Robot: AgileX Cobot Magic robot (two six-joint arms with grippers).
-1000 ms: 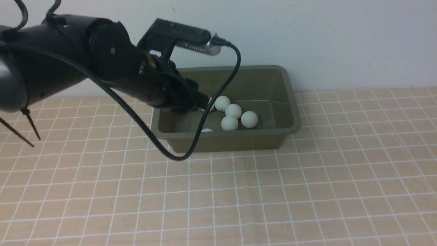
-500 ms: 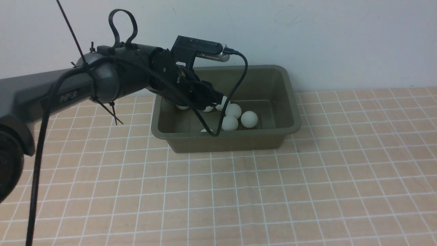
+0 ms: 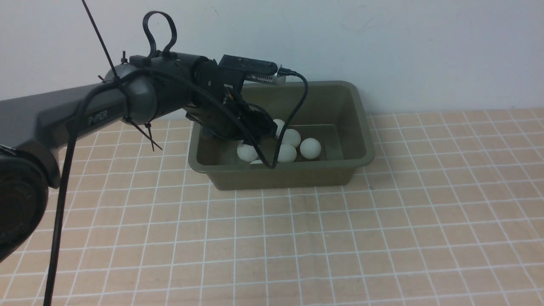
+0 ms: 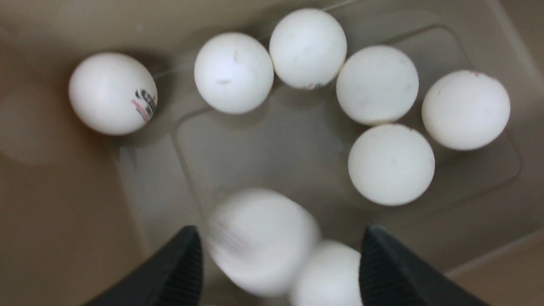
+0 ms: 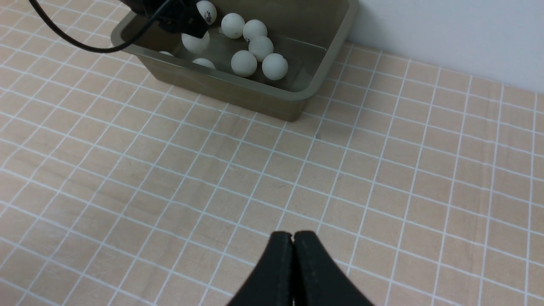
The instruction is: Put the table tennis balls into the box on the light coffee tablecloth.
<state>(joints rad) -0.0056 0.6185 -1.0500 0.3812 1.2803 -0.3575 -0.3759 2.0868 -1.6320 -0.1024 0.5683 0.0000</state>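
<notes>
The olive-green box (image 3: 366, 142) stands on the light coffee tablecloth (image 3: 340, 238) by the back wall. Several white table tennis balls (image 3: 310, 148) lie in it. My left gripper (image 3: 260, 132) hangs open inside the box's left half. In the left wrist view its fingers (image 4: 187, 259) stand wide apart around a blurred ball (image 4: 261, 242) that is free of both pads. Several sharp balls (image 4: 391, 163) rest on the box floor beyond. My right gripper (image 5: 292, 234) is shut and empty above bare cloth, well in front of the box (image 5: 323, 63).
A black cable (image 3: 293, 110) loops from the left wrist camera down into the box. The white wall (image 3: 425, 42) rises right behind the box. No balls show on the cloth outside the box.
My left arm reached over the box and dipped into it. A ball now shows loose below the gripper near the box's front left. The right arm has not visibly moved.
</notes>
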